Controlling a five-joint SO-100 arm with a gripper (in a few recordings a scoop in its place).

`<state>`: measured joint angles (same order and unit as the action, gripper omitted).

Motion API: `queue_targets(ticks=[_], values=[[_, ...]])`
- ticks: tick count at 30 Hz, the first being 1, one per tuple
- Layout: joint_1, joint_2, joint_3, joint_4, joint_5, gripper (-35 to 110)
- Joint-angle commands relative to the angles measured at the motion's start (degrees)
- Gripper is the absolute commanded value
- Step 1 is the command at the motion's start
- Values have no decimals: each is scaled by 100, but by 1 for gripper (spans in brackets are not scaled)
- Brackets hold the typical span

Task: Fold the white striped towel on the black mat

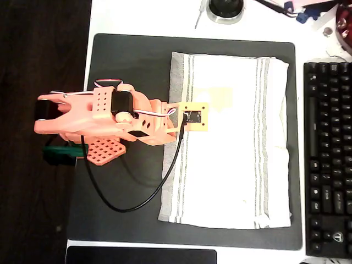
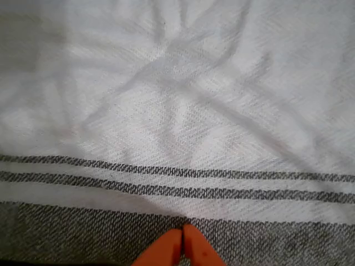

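Observation:
The white striped towel [image 1: 231,143] lies spread flat on the right half of the black mat [image 1: 126,66], with grey stripes along its left and right edges. My orange arm [image 1: 110,118] reaches in from the left, and its wrist camera sits over the towel's left edge. In the wrist view my gripper [image 2: 183,235] is shut, its orange fingertips [image 2: 166,249] pressed together over the grey woven band of the towel [image 2: 177,111]. I see no cloth between them. Soft creases spread across the white part.
A black keyboard [image 1: 327,159] lies just right of the mat. A round metal object [image 1: 224,10] stands behind the mat, and a dark pad [image 1: 140,256] lies in front of it. The arm's black cable [image 1: 137,203] loops over the mat's left half.

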<state>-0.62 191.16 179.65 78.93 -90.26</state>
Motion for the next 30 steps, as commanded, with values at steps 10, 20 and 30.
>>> queue_targets(ticks=[10,20,30], values=[[-114,141,123,70,79,0],[-958,-1354,-1248,-475,571,0],[-2303,-4913,-4052,-1406,2039,0]])
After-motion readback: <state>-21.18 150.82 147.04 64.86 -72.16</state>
